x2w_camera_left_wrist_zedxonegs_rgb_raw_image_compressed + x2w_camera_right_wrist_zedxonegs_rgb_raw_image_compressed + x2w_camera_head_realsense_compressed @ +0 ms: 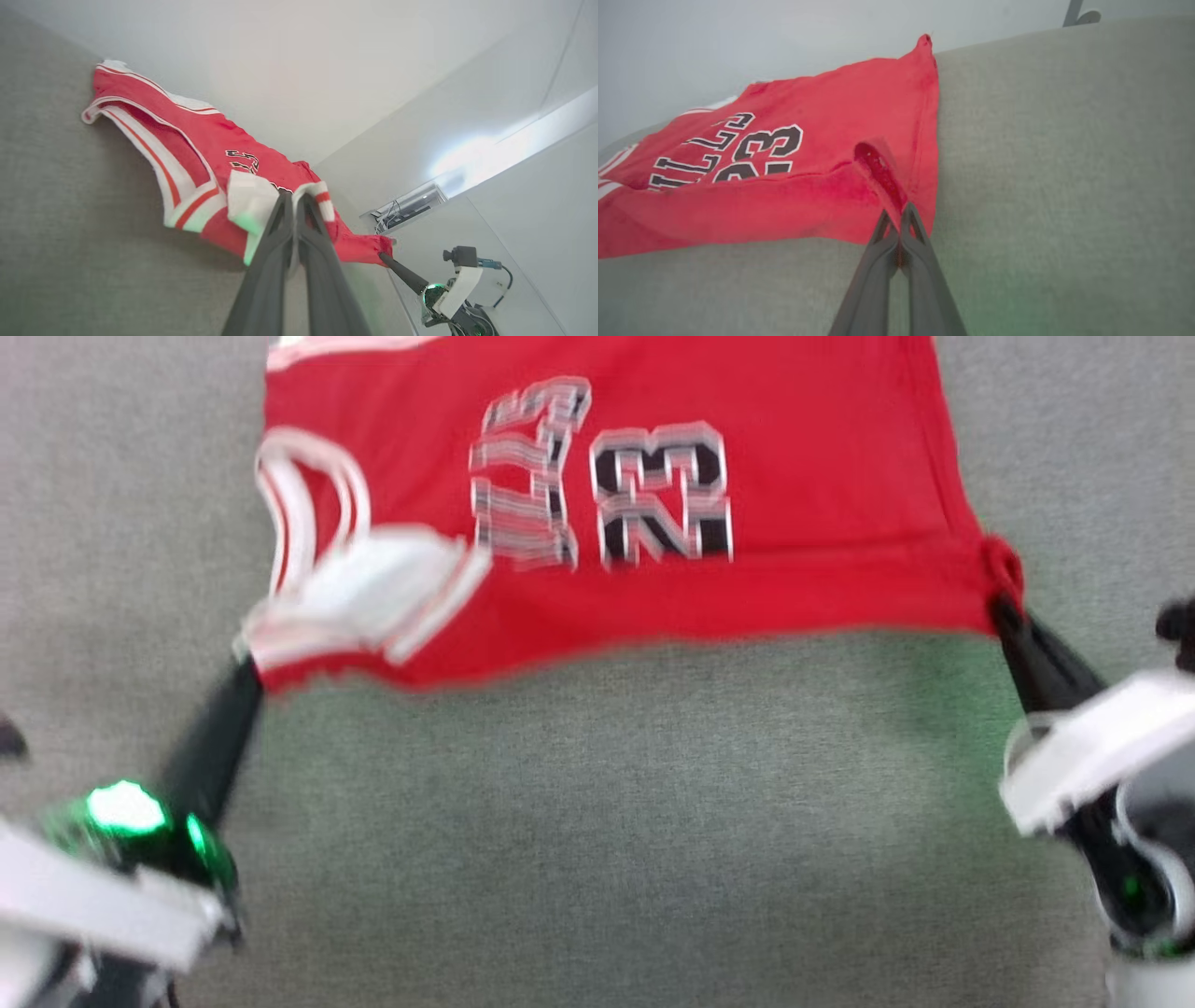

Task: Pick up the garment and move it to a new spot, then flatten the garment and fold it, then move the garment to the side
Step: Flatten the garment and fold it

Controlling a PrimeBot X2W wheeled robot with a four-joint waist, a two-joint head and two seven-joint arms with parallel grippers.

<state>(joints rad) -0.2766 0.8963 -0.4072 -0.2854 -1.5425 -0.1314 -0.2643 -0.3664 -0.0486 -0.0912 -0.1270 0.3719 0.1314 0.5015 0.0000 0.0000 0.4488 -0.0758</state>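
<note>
Field notes, standing by the desk.

- The garment, a red jersey, is spread print-side up across the grey cloth-covered desk. It is stretched between the two arms along its near edge.
- Left pincer: fingers pressed together, clamped on the garment's corner where a white sleeve with red-and-white stripe trim is bunched up. In the left wrist view the dark fingers close on that white fold, with red cloth hanging just below it.
- Right pincer: fingers together, nipping the opposite red corner. In the right wrist view the cloth is puckered into a small ridge right at the tips.
- The near edge sags slightly between the two grips and throws a shadow on the desk beneath. The far part of the garment lies against the surface.
- The black, white-outlined letters and number sit mid-chest. The head view is blurred, so they smear there.
- A green light glows on the left wrist, tinting the desk nearby.
- A pale wall stands beyond the desk.
</note>
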